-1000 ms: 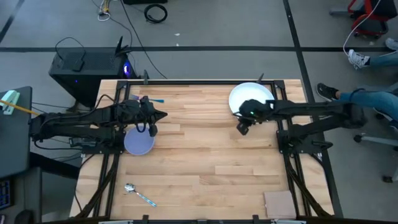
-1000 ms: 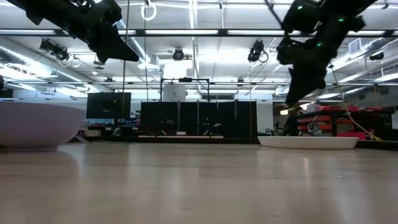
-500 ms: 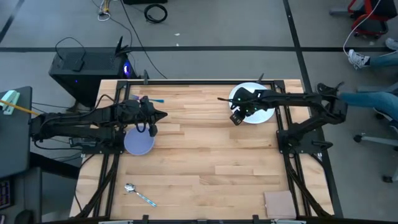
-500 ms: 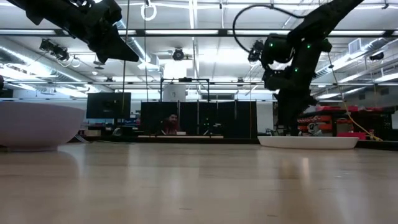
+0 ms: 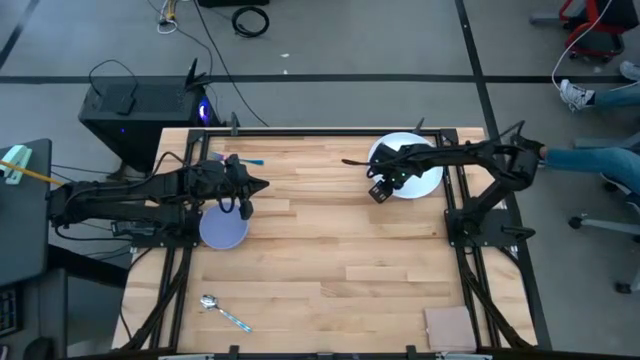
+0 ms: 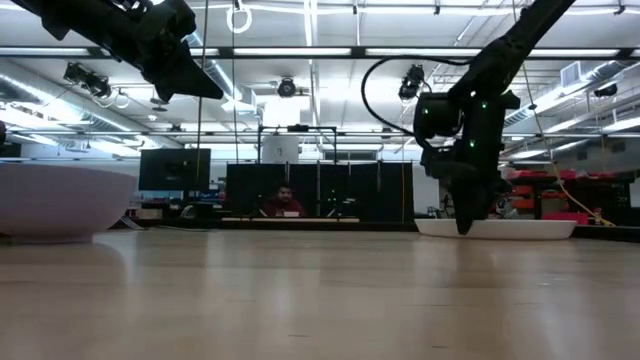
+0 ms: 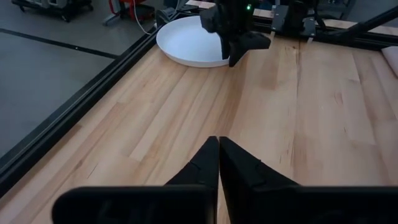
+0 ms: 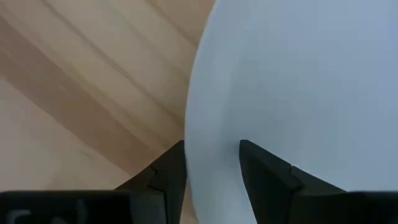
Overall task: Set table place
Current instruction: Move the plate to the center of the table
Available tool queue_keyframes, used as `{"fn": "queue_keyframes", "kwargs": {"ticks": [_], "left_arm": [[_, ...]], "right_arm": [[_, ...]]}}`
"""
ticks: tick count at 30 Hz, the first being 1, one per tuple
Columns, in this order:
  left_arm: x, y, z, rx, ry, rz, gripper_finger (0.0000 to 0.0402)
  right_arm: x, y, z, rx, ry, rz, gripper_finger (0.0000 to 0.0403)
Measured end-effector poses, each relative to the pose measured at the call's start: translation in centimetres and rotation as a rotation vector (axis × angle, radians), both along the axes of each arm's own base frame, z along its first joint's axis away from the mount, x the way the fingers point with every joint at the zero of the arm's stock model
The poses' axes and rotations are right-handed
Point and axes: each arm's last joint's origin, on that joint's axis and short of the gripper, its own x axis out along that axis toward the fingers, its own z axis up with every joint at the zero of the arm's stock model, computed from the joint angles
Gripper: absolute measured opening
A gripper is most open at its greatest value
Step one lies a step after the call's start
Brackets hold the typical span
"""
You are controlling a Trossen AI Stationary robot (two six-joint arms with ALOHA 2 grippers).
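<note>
The white plate (image 5: 415,186) lies at the table's far right; it also shows in the right wrist view (image 8: 298,74). My right gripper (image 8: 211,149) is open, low at the plate's left rim (image 5: 376,192). One finger stands over the plate and the other outside it over the wood. My left gripper (image 5: 262,185) is shut and empty, high above the table (image 6: 205,88), just beyond the lavender bowl (image 5: 223,229). The fork (image 5: 243,160) lies at the far left. The spoon (image 5: 222,312) lies at the near left. My right gripper's fingers (image 8: 267,168) point down astride the plate's left rim (image 8: 194,134), one inside and one outside. The plate lies flat on the table. I cannot tell whether either finger touches the rim.
A flat beige square (image 5: 450,327) lies at the table's near right corner. Bare wood (image 5: 340,250) fills the middle of the table. Black rails (image 5: 330,129) edge it. A person's legs and shoes (image 5: 585,150) show on the floor beyond the right edge.
My right gripper has gone down from high above the table to the level of the plate. It has also moved a little toward the table's far left, and now stands at the plate's left rim. The plate has stayed in place.
</note>
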Motion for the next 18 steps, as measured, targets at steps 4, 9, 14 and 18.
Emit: {"fn": "queue_keyframes", "kwargs": {"ticks": [4,9,14,18], "left_arm": [[0.0,0.0,0.0,0.000,0.000,0.000,0.0029],[0.0,0.0,0.0,0.000,0.000,0.000,0.0014],[0.0,0.0,0.0,0.000,0.000,0.000,0.0006],[0.0,0.0,0.0,0.000,0.000,0.000,0.0021]], "right_arm": [[0.2,-0.1,-0.4,-0.002,0.014,0.017,0.0142],[0.1,0.0,0.1,-0.009,-0.012,0.017,0.0071],[0.3,0.8,0.8,-0.069,-0.003,0.038,0.0015],[0.3,2.0,1.4,-0.119,0.023,0.056,0.0011]]}}
